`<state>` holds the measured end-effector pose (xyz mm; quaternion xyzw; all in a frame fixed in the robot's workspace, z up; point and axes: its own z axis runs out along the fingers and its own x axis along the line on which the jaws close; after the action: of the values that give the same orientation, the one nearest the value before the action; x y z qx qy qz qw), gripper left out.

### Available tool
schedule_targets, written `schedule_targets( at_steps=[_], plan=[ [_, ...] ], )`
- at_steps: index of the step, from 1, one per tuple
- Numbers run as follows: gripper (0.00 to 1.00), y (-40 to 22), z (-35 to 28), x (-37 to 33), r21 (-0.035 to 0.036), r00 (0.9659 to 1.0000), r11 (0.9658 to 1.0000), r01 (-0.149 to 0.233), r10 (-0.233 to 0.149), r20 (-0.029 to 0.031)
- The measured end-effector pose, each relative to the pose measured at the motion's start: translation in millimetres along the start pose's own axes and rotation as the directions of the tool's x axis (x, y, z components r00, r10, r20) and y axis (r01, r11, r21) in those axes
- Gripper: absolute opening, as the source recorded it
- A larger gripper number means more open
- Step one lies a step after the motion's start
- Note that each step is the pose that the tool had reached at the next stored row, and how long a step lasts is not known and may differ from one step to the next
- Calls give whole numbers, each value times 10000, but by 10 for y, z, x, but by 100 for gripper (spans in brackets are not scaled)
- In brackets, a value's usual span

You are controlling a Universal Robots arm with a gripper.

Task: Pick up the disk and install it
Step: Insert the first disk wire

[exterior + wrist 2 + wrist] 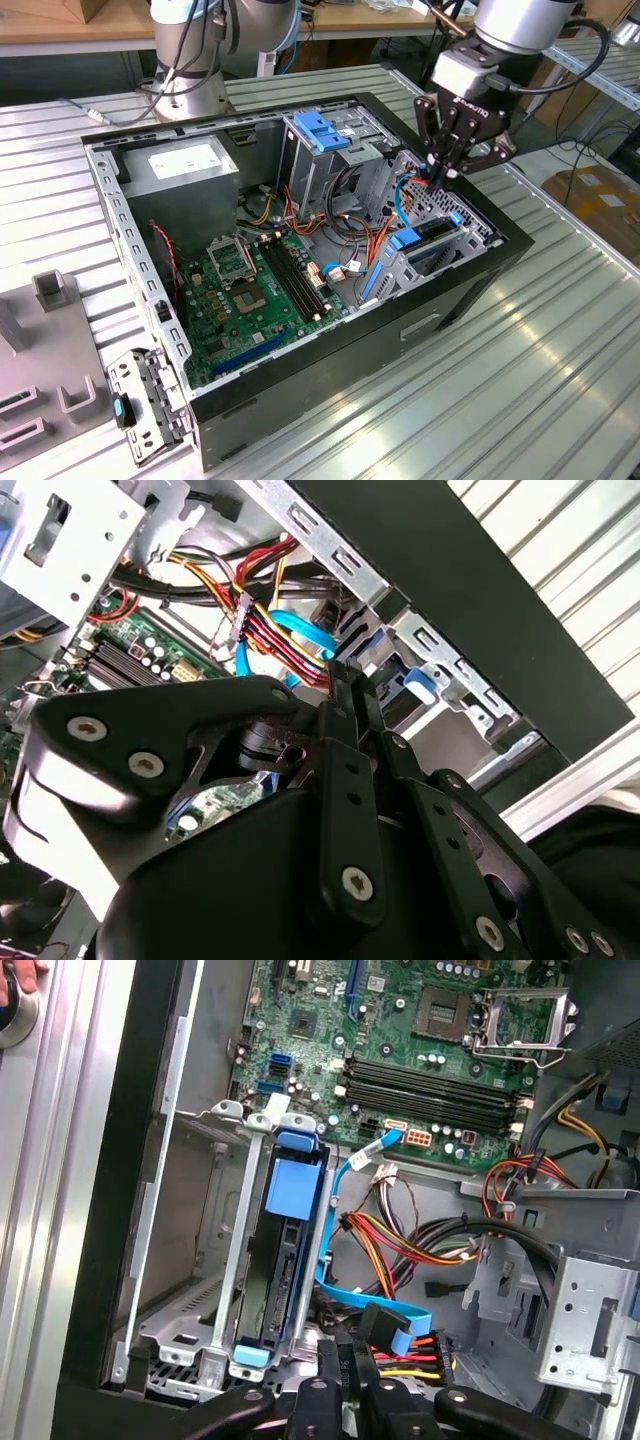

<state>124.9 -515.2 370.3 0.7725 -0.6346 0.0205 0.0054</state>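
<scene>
Hovering over the open computer case [470,290], my gripper [441,178] has its fingers pinched together, holding a cable connector. I see the disk [283,1270] seated in its drive bay [215,1290], just beside the fingertips [345,1360].

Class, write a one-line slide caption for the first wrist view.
Gripper poised inside an open computer case, beside the blue-railed disk seated in its drive bay.

Ribbed metal table [560,330], wooden bench [60,25]
</scene>
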Motion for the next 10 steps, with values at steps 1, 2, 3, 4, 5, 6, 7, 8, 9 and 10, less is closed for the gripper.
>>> schedule_targets(
  at_steps=[1,2,3,4,5,6,7,8,9,10],
  plan=[
    [17,7,1,-1,-4,9999,9999,-116,116,-2],
    [17,12,1,-2,-8,9998,9998,-206,206,-4],
    [17,15,2,-3,-11,9996,9996,-276,276,-5],
    [17,19,2,-4,-15,9993,9993,-379,379,-7],
    [17,24,3,-5,-18,9989,9989,-462,462,-9],
    [17,26,3,-5,-19,9987,9987,-508,508,-10],
    [17,27,4,-5,-24,9982,9982,-602,602,-12],
    [17,27,5,-6,-26,9976,9976,-687,687,-14],
    [17,27,7,-6,-32,9965,9965,-834,834,-19],
    [17,28,12,-3,-40,9945,9945,-1044,1044,-22]
  ],
)
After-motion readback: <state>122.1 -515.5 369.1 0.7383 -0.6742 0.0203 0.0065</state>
